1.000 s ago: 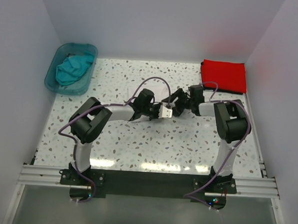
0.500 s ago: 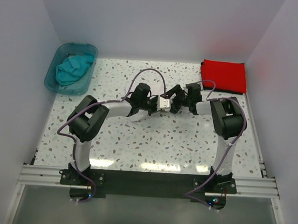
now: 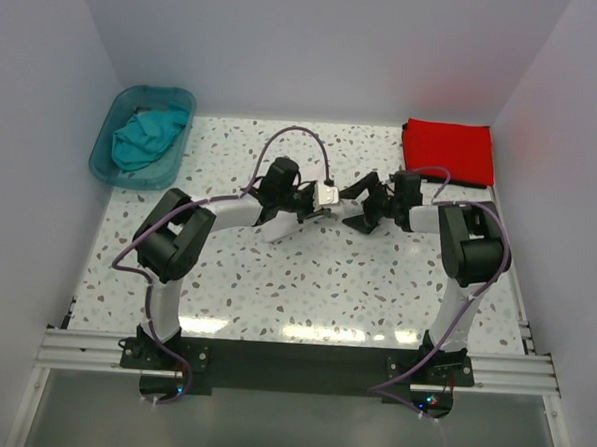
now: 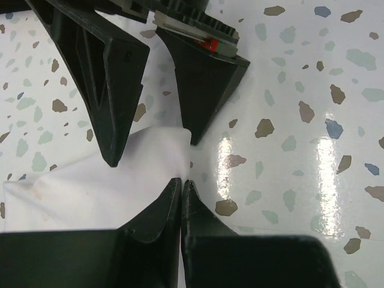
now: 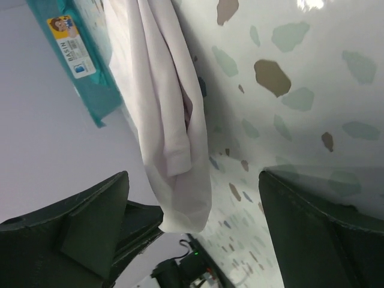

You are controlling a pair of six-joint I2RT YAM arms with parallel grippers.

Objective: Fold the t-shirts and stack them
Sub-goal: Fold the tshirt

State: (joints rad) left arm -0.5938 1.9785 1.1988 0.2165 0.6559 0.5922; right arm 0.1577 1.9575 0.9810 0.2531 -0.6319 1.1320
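translucent teal plastic tub [image 3: 106, 168] holding teal t-shirt [image 3: 148, 141], folded red t-shirt [image 3: 447, 151] well apart, left gripper [image 4: 181, 183] pinching bunched white t-shirt [image 4: 90, 195], long axis unclear, right gripper [image 5: 193, 175] spread around it

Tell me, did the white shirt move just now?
Yes. The white shirt, pinched in the left gripper, moved across the table toward the back wall, closer to level with the red shirt.
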